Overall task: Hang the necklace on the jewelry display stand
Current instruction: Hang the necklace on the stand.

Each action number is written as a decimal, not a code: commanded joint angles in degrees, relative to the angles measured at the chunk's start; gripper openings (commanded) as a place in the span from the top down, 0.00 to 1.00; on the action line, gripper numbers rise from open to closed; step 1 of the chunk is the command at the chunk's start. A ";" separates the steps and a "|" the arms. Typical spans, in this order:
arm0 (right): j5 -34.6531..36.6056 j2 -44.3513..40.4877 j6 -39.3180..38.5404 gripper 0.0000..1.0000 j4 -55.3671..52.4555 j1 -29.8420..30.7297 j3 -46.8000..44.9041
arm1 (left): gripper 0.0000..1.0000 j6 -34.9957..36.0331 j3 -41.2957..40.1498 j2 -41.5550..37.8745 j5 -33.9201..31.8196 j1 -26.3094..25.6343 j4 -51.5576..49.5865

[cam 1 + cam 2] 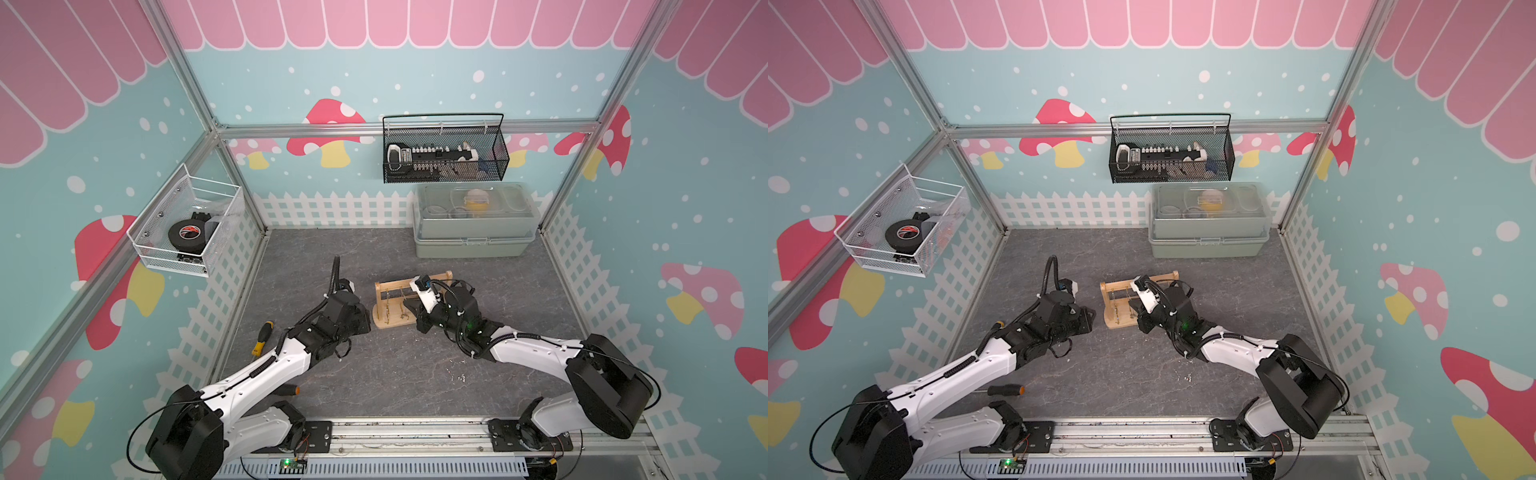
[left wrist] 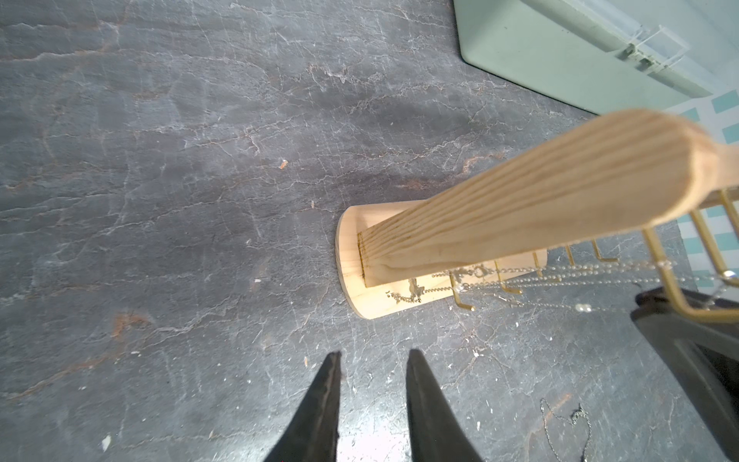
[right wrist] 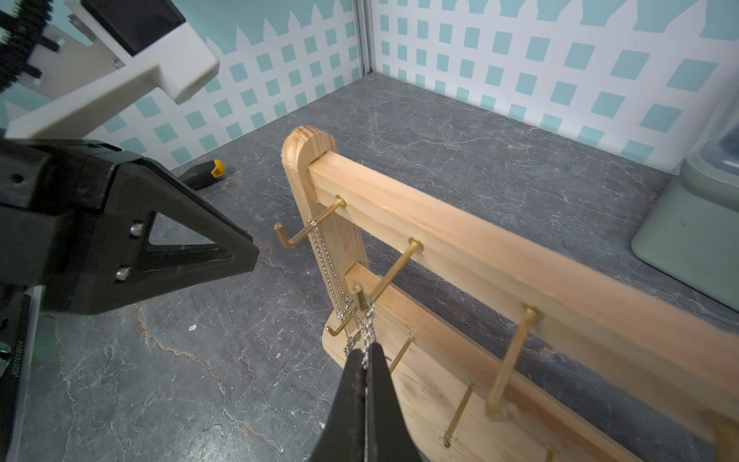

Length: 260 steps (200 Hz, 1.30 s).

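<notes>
Nearest the tabletop's front edge, the left tool (image 2: 374, 354) hangs low over bare slate with its jaws partly apart and nothing between them, just beside the near end of the jewelry display stand (image 3: 460, 248). A separate fine chain (image 2: 568, 420) lies loose on the tabletop close by. A little further in, the right tool (image 3: 366, 350) is clamped shut on the necklace (image 3: 371, 320), pinching the silver strand right below the upturned tip of the second hook (image 3: 394, 268) on the top crossbar. The step in hand looks like seating the loop over that tip. It would go best by lifting the pinch slightly above the tip, carrying it toward the crossbar so the strand drops behind the bend, and only then letting go. A sideways tug risks snagging the chain already hanging on the neighbouring hook (image 3: 312, 222). The held strand runs short and nearly upright from tool to hook. The stand sits about mid-tabletop with its long axis roughly parallel to the far edge and its hooks pointing toward the front edge. Beyond it, at the far right corner, stands the grey-green lidded box (image 1: 473, 245).
</notes>
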 commanded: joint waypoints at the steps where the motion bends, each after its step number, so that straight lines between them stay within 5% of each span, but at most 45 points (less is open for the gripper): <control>1: 1.52 0.73 -1.90 0.96 -1.93 -0.14 -0.04 | 0.71 0.43 1.12 0.34 -0.86 0.34 -0.36; 194: 3.76 1.99 -2.83 0.87 -2.22 -0.45 1.36 | 0.71 0.42 0.61 -0.40 -1.11 0.35 -0.58; 260: 4.53 -3.25 -2.52 0.69 -6.53 -0.55 -0.39 | 0.71 1.20 1.37 -0.24 0.41 -0.42 -0.58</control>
